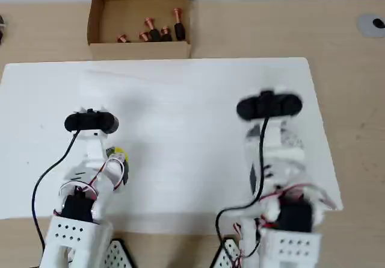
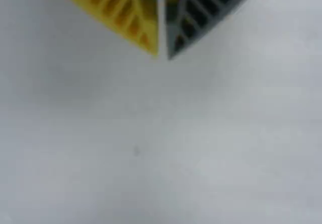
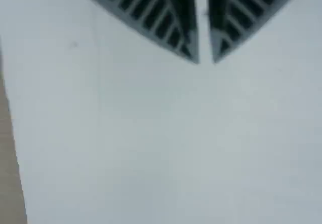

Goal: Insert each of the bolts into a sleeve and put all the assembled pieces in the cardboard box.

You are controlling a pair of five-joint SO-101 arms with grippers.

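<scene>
Nearest, at 7 o'clock on the high view, the white left arm stands over a flat white sheet. Its wrist view shows the left gripper, one yellow ribbed finger and one dark grey ribbed finger, with tips drawn together to a hairline gap and nothing between them, just above the sheet. At 5 o'clock the white right arm stands the same way. The right gripper, two dark grey ribbed fingers, is also closed to a thin slit on nothing, above the sheet near its edge, with a strip of light wooden table beside it.

Farther off, beyond the sheet's far edge at about 11 o'clock, sits an open brown cardboard box. Inside it, towards its 4 o'clock corner, lie several copper-headed bolts, some visibly seated in short black cylindrical sleeves. They are well apart from both grippers.
</scene>
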